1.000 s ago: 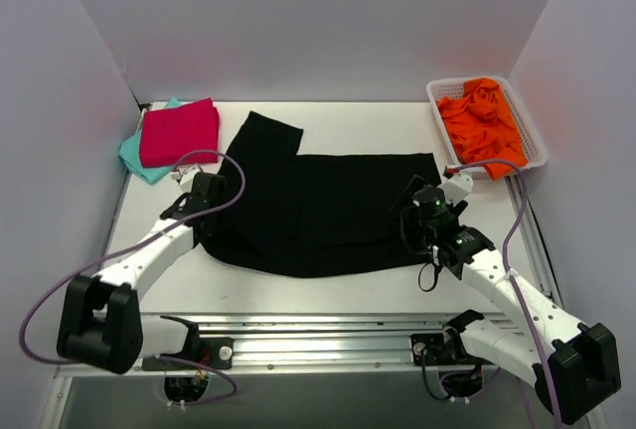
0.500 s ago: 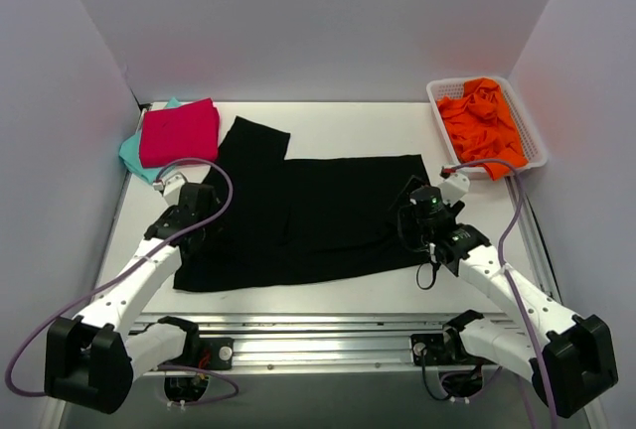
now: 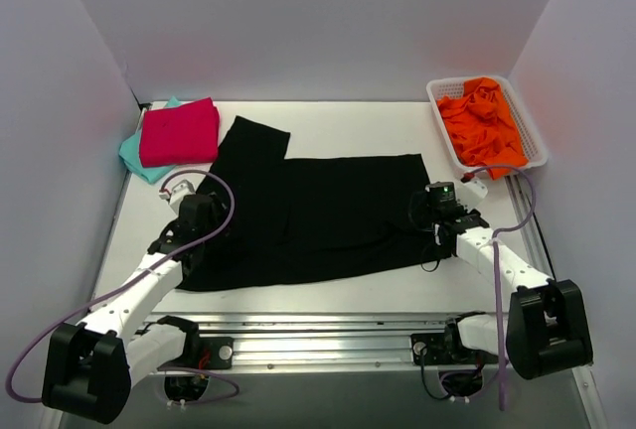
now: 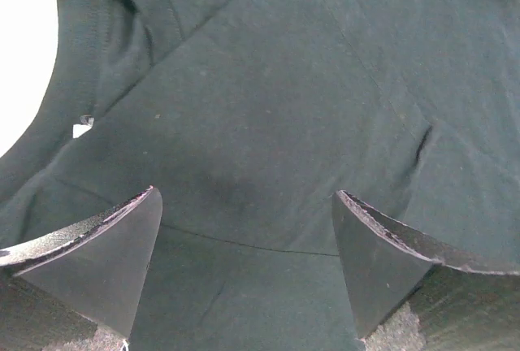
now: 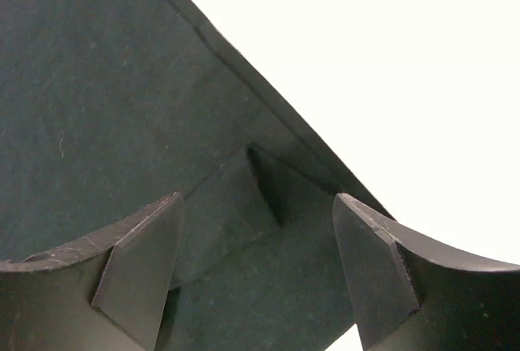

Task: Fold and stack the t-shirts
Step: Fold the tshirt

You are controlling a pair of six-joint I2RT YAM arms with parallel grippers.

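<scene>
At the bottom of the top view, the left arm (image 3: 139,285) reaches up from the lower left. The left jaws stand wide open over the left edge of the large black cotton t-shirt (image 3: 318,215), with nothing between them. In the left wrist view the dark cloth (image 4: 268,99) fills nearly the whole frame beneath the two pads, creased and seamed, and bare white table shows only at the upper left corner.

The right arm (image 3: 497,255) comes in from the lower right. The right jaws are also open, at the shirt's right edge. In the right wrist view a hem (image 5: 244,83) runs diagonally from the top left towards the lower right. A small raised pleat of cloth sits between the pads without being pinched.

The black shirt lies spread across the middle of the white table (image 3: 358,121), one sleeve pointing to the upper left.

Farther back, in the upper left, a folded magenta-pink shirt (image 3: 179,131) rests on top of a teal shirt (image 3: 132,156) that peeks out at its left side, just beside the black sleeve. In the upper right stands a white plastic lattice basket (image 3: 531,131) holding crumpled orange cloth (image 3: 482,116), well apart from the black shirt.
</scene>
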